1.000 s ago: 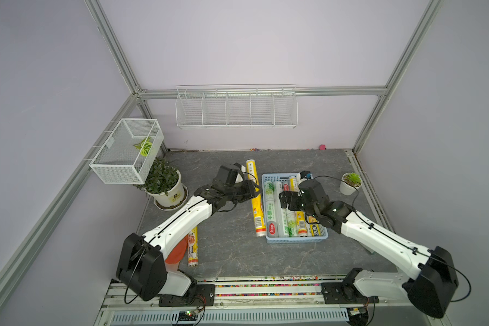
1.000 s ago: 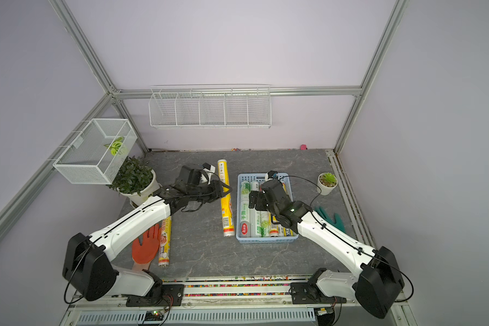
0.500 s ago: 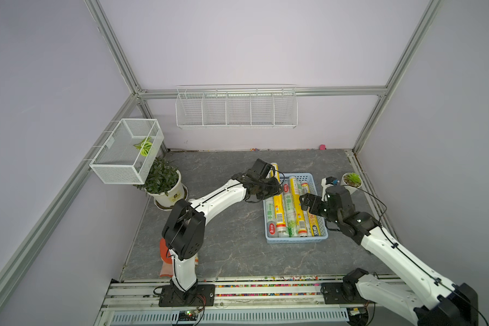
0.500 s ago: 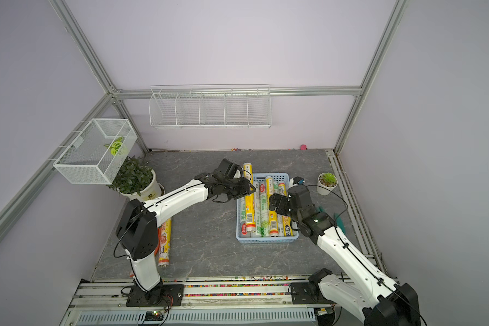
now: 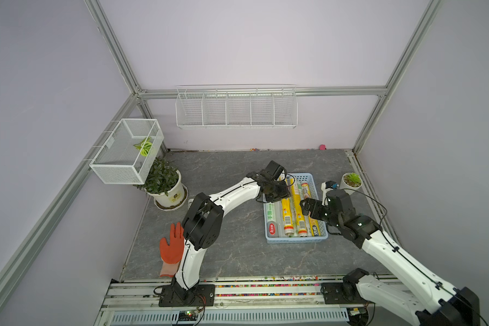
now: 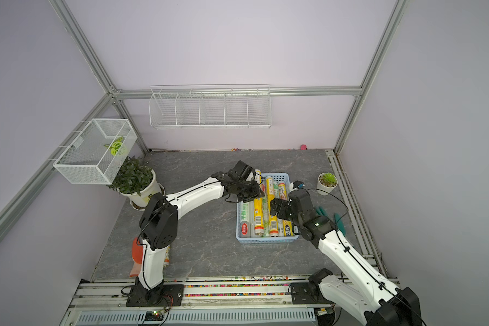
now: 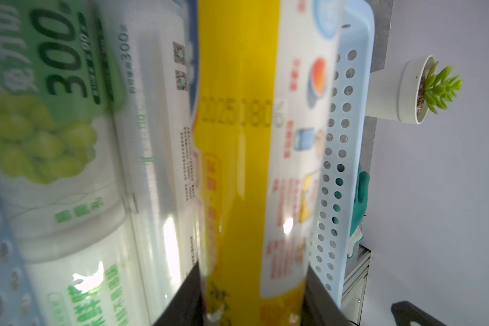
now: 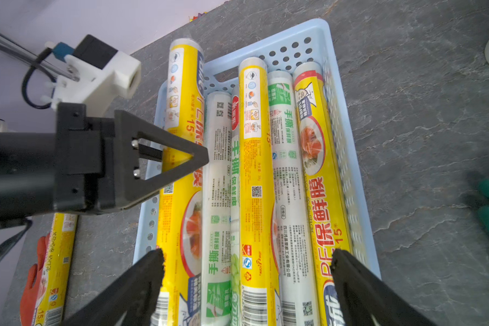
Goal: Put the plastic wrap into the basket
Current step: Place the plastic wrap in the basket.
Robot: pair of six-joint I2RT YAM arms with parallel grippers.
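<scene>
**Seventh roll over the basket, one left out on the tabletop**

The left fingers (image 7: 319, 307) are clamped tight on a yellow roll (image 8: 178, 203), gripping it about mid-length. This roll runs lengthwise over the basket (image 5: 297, 240), left of its middle. Its far end pokes out past the far rim, so we judge it not yet seated. Whether its near end touches the basket floor we cannot tell.

The right fingers (image 8: 136, 288) are spread wide and hold nothing. They hover above the basket.

Plastic wrap (image 8: 254, 169) already lying lengthwise in the basket:
- two yellow rolls
- three whitish rolls with green print
- a fourth whitish roll, with grapes on it, wedged low between its neighbours

Left to do:
- Lower and release the held roll, which will probably rest partly on top of the others.
- Fetch the stray yellow roll (image 8: 55, 268), which lies on the tabletop (image 5: 232, 254) well apart from the basket, against the orange glove (image 5: 171, 248).

We count eight rolls in all, and find no others in these views. Our judgement is that the task is mostly done, with two placements remaining.
</scene>
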